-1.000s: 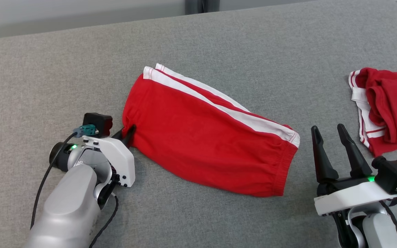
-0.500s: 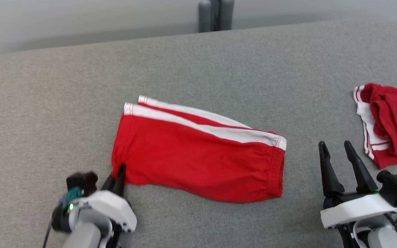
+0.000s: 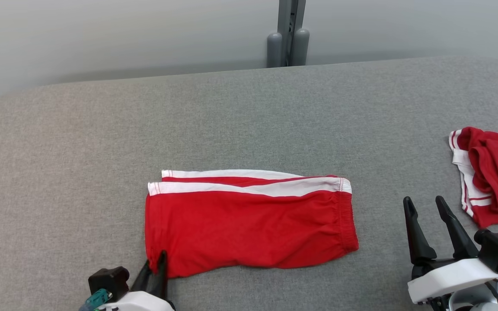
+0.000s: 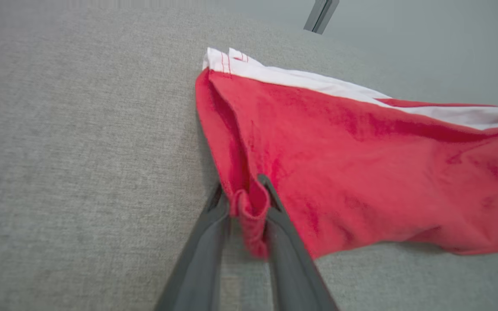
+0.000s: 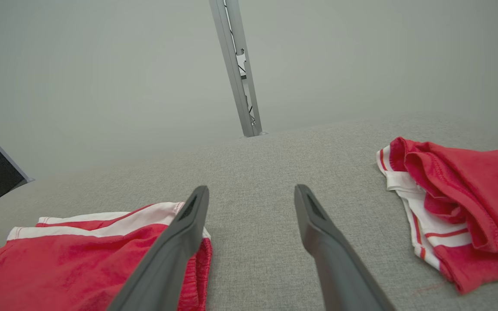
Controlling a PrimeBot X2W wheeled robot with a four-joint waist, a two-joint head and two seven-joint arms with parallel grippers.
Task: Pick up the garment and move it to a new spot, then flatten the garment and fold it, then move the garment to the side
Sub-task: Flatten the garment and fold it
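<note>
The garment, red shorts with white side stripes, lies folded flat on the grey padded table, its waistband to the right. My left gripper is shut on the garment's near left corner. The left wrist view shows that red corner bunched between the two fingers. My right gripper stands open to the right of the waistband with nothing between its fingers. From the right wrist camera, the waistband end lies left of that open gripper.
A second red and white garment lies crumpled at the table's right edge, also seen as a bundle right of the right gripper. A grey post stands behind the table's far edge against a pale wall.
The head camera has tilted up, so the table sits lower in view. My left gripper has dragged the garment's corner toward me, swinging the garment from slanted to level. The right gripper has held still.
</note>
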